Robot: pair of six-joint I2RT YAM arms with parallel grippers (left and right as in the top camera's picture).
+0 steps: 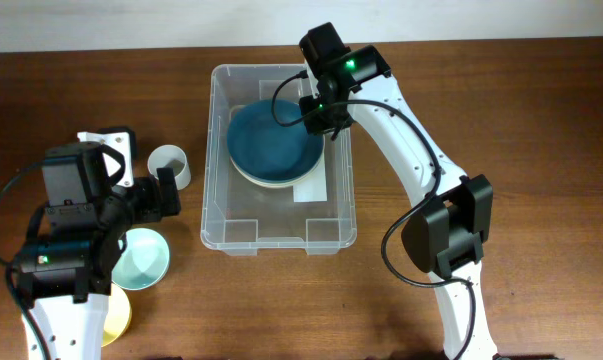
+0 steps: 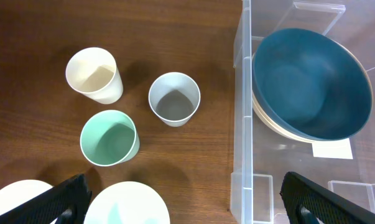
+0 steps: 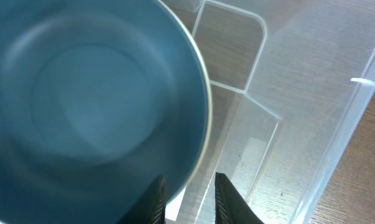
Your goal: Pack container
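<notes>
The clear plastic container [image 1: 210, 190] stands mid-table; it also shows in the left wrist view [image 2: 239, 124] and the right wrist view [image 3: 336, 124]. Inside it a dark blue bowl [image 1: 273, 138] sits nested on a cream bowl [image 1: 271, 183]. My right gripper [image 1: 321, 112] is above the container, over the blue bowl's right rim. Its fingers [image 3: 188, 199] are above the rim of the blue bowl [image 3: 81, 93] with a visible gap, so it is open. My left gripper [image 1: 167, 192] is left of the container, open wide and empty [image 2: 187, 205].
Left of the container stand a cream cup [image 2: 94, 74], a grey-white cup [image 2: 174, 98] and a mint cup [image 2: 109, 138]. A pale mint bowl [image 2: 126, 205] and a yellow bowl [image 1: 117, 315] lie nearer the front left. A white label [image 2: 331, 149] is on the container's base.
</notes>
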